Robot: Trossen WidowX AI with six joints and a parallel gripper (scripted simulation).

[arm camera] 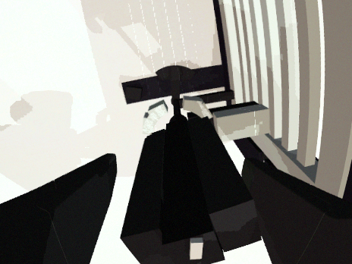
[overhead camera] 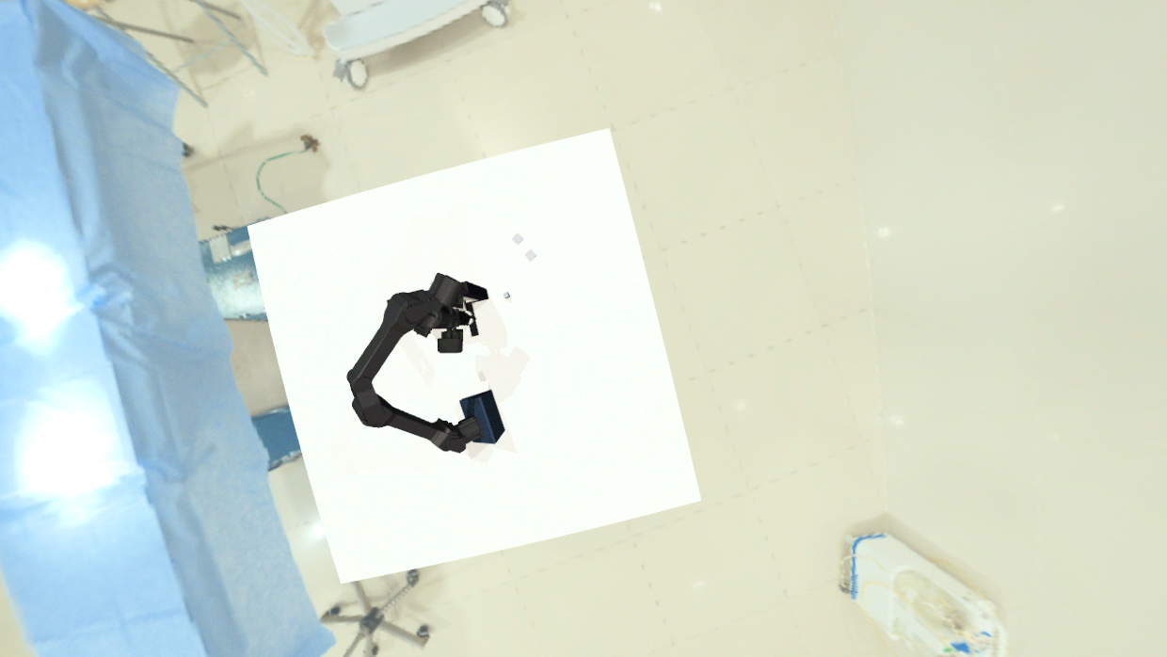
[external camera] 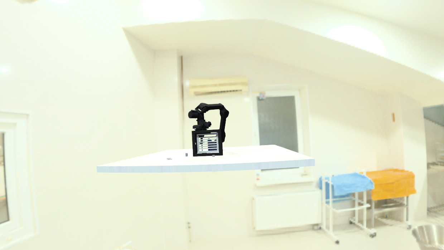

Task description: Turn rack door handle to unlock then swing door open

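Observation:
My gripper (overhead camera: 463, 321) (external camera: 202, 126) (arm camera: 180, 165) is open. It is above the rack in the exterior view. In the wrist view its fingers stand wide apart on both sides of a black upright handle (arm camera: 183, 190), with a gap on each side. Pale curved pieces show by the handle's far end. The slatted door (external camera: 207, 143) (arm camera: 290, 76) lies right of the handle in the wrist view, with a pale block (arm camera: 243, 123) between. In the exterior view the door looks shut or nearly shut inside the black frame (external camera: 194, 144). The exact handle turn and door angle cannot be told.
The arm bends from its blue base (overhead camera: 484, 417) around to the rack on the white table (overhead camera: 587, 367) (external camera: 267, 155). A small grey block (overhead camera: 505, 295) (external camera: 186, 154) stands near the frame. Two flat grey squares (overhead camera: 518, 239) (overhead camera: 531, 255) lie farther off.

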